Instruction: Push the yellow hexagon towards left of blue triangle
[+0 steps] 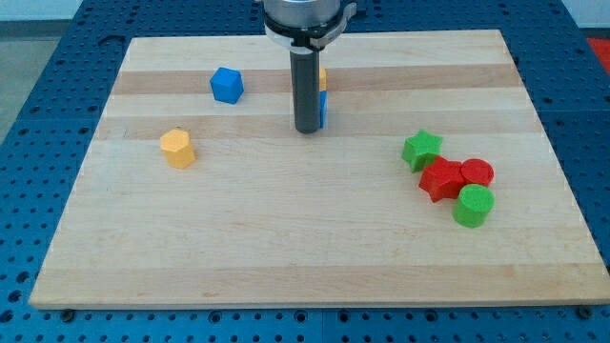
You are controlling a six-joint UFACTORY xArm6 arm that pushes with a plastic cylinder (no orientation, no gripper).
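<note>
Green cylinder (pixel 474 205) lay nearest, glossy, on pale wood board (pixel 286 238).
My tip (pixel 307 130) gripped nothing, well right of yellow hexagon (pixel 177 148).

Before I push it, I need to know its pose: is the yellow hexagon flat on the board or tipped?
Flat: the yellow hexagon rests on the board, top face level, apart from other blocks.

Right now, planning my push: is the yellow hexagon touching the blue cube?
Apart. The camera view shows bare wood between the yellow hexagon and the blue cube, which sits up and to the view's right.
</note>
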